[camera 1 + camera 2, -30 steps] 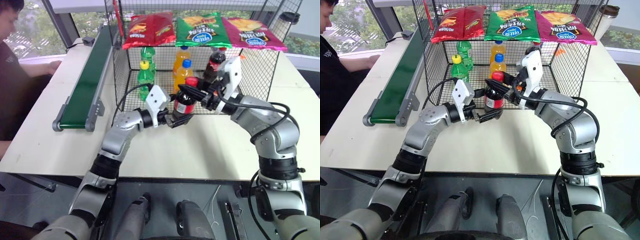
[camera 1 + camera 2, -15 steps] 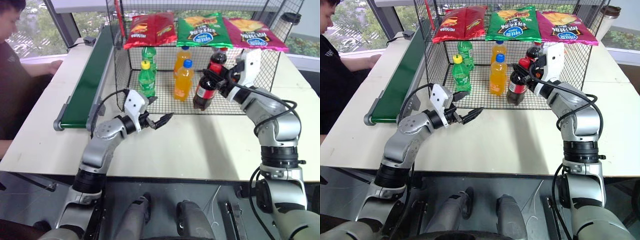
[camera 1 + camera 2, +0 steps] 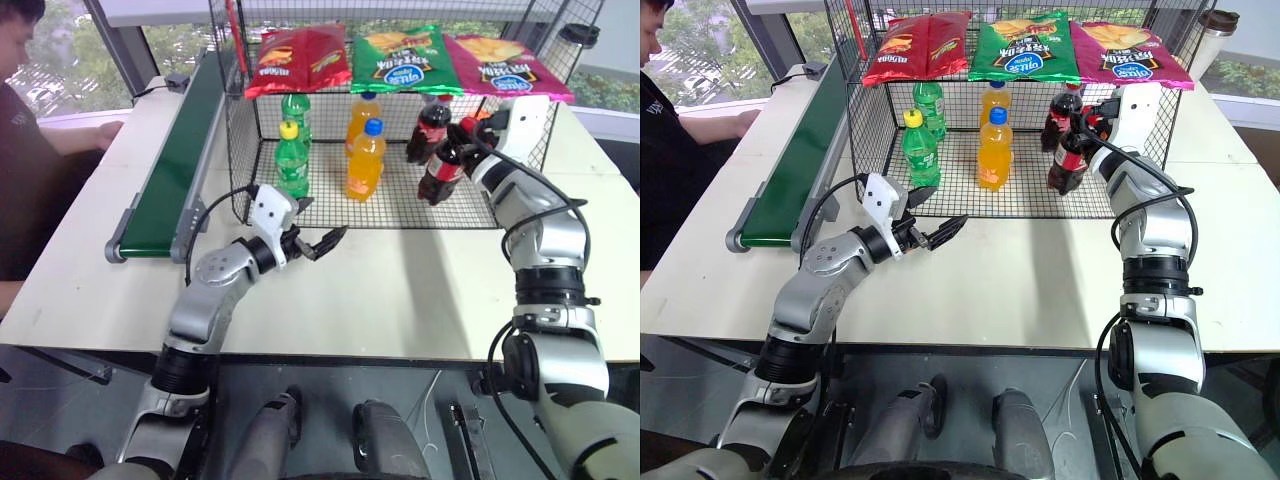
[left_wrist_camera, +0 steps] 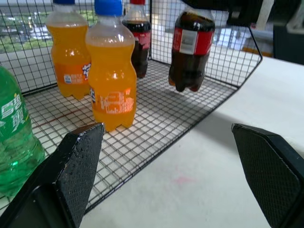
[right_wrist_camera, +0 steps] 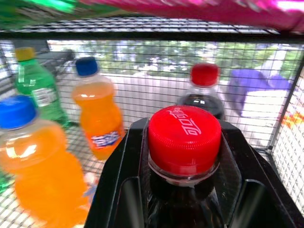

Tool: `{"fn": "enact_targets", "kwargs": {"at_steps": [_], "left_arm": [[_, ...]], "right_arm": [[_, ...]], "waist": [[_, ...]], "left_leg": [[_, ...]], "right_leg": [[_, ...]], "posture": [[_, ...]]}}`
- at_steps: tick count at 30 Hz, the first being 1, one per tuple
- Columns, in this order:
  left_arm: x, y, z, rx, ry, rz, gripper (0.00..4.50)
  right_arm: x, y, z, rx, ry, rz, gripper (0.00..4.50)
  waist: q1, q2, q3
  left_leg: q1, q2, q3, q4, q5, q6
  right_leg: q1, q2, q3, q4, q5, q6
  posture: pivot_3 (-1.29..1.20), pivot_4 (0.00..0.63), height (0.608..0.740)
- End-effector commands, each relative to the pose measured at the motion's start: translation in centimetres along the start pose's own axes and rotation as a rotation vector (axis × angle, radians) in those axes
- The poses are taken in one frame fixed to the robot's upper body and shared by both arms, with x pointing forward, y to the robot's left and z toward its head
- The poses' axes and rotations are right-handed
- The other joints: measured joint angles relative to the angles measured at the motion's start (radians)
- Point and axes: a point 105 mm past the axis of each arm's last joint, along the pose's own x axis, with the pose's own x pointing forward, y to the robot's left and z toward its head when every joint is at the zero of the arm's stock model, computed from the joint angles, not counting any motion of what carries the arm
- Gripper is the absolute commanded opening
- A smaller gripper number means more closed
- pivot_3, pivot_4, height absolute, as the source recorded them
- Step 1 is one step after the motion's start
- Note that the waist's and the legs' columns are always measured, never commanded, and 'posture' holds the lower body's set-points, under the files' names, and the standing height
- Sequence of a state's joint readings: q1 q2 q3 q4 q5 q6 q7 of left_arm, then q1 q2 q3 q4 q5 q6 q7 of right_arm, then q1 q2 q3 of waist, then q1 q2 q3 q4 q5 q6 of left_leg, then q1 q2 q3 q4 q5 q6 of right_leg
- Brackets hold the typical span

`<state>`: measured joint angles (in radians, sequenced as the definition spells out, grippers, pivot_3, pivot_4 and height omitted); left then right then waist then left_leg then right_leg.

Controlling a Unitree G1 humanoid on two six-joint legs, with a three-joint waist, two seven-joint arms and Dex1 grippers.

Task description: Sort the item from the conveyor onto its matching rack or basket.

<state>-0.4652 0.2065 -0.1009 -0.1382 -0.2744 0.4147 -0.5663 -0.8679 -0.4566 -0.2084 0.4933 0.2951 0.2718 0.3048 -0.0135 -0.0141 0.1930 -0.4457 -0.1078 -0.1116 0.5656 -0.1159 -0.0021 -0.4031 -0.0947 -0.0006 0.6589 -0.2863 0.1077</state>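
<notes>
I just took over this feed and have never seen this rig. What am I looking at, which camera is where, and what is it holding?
It is a two-armed humanoid robot at a white table. Two pictures come from its head, looking down; the other two come from cameras on each wrist. On the table stand a green conveyor and a black wire cage holding green and orange soda bottles and one cola, with chip bags on top. The right pincer is shut on the neck of a second cola bottle, held just above the cage floor. The left pincer is open and empty, in front of the cage. A person sits beyond the conveyor.
</notes>
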Motion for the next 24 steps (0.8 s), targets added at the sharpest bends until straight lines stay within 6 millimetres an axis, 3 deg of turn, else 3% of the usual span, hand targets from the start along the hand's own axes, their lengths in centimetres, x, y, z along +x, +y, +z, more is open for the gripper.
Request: {"fn": "enact_targets", "kwargs": {"at_steps": [1,13,20,24], "left_arm": [[0.6,-0.5,1.7,0.031,-0.053,-0.022,4.45],[0.8,-0.7,1.6,0.046,-0.05,-0.033,4.45],[0.8,-0.8,1.5,0.045,-0.046,-0.032,4.5],[0.7,-0.9,1.4,0.044,-0.042,-0.03,4.5]], "right_arm": [[0.7,-0.2,3.5,-0.011,-0.138,-0.014,1.16],[1.7,-0.7,2.9,0.008,-0.15,-0.023,1.16],[1.7,-0.5,2.4,-0.021,-0.137,-0.002,4.42],[1.4,-0.2,2.2,-0.031,-0.132,0.02,4.42]], "waist": [[0.0,0.0,0.0],[-0.002,0.0,0.0],[-0.003,0.0,0.0],[-0.002,0.0,0.0]], "left_leg": [[0.0,0.0,0.0,0.0,0.0,0.0],[0.001,0.0,0.0,0.0,0.0,0.0],[0.002,0.0,0.001,0.0,0.0,0.0],[0.002,0.0,0.0,0.001,0.0,0.0]], "right_leg": [[0.0,0.0,0.0,0.0,0.0,0.0],[0.0,0.002,0.001,0.003,0.0,0.0],[0.0,0.002,0.001,0.004,0.0,0.0],[0.0,0.002,0.001,0.004,0.0,0.0]], "posture": [[0.0,0.15,0.738],[0.0,0.15,0.738],[0.0,0.15,0.738],[0.0,0.15,0.738]]}}
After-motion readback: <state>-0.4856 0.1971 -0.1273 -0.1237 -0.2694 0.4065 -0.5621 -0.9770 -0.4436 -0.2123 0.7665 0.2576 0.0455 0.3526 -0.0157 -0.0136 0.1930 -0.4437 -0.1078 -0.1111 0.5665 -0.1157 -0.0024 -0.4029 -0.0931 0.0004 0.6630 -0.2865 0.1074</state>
